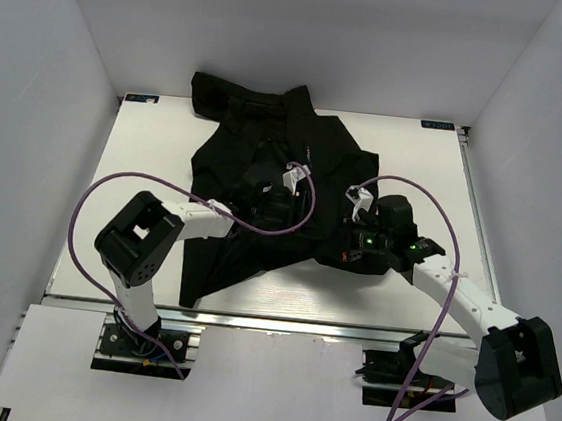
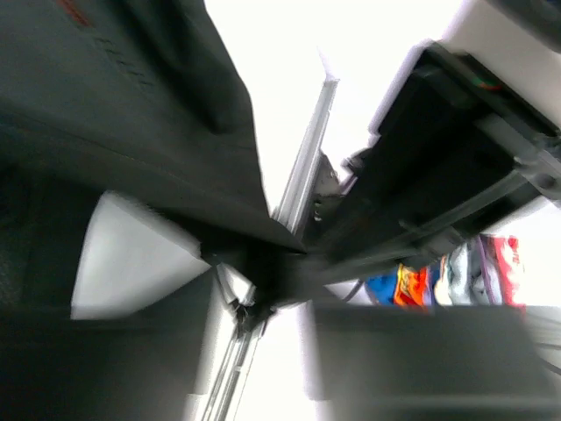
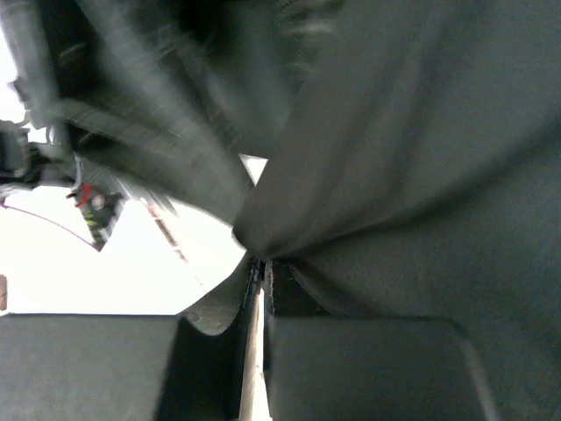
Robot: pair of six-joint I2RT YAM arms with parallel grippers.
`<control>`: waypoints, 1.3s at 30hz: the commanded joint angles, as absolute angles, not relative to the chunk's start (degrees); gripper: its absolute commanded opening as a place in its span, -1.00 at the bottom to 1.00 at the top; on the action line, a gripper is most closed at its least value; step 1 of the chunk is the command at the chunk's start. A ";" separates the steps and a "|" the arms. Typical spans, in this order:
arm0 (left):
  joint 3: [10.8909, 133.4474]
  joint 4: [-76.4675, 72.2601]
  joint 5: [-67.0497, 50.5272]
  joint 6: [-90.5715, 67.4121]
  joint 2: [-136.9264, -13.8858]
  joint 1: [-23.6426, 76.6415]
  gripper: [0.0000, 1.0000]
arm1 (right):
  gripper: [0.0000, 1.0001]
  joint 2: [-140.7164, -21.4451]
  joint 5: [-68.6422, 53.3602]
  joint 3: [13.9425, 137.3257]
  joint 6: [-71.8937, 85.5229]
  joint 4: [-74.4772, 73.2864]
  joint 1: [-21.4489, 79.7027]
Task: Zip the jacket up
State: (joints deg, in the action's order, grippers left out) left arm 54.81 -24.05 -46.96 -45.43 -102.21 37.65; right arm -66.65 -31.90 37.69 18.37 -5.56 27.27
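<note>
The black jacket lies crumpled on the white table, collar toward the far wall. My left gripper is over its lower middle. In the blurred left wrist view the left gripper stands open, with a bright gap between its fingers and a point of the jacket's edge at their tips. My right gripper sits at the jacket's right lower edge. In the right wrist view the right gripper is shut on a gathered fold of the jacket. The zipper does not show clearly.
Purple cables loop from both arms over the table. White walls close in the left, right and far sides. A metal rail runs along the near table edge. The right arm's dark body fills the right of the left wrist view.
</note>
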 commanded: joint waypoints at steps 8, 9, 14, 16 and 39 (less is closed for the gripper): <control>51.69 -17.75 -44.12 -41.48 -95.10 37.79 0.96 | -1.00 -62.67 -44.38 37.71 20.12 -1.94 23.21; 51.07 -18.10 -44.21 -41.57 -94.58 37.79 0.96 | -1.00 -62.58 -44.56 37.62 20.39 -1.76 22.86; 45.97 -25.66 -47.97 -42.89 -91.58 37.53 0.87 | -1.00 -62.75 -47.37 37.97 21.00 -1.94 20.66; 45.79 -27.15 -49.39 -42.98 -91.67 37.53 0.80 | -1.00 -62.67 -50.08 37.97 22.41 -0.71 20.13; 44.56 -55.73 -58.19 -58.97 -99.85 37.62 -0.90 | -1.00 -60.91 -48.69 36.83 26.10 4.13 20.04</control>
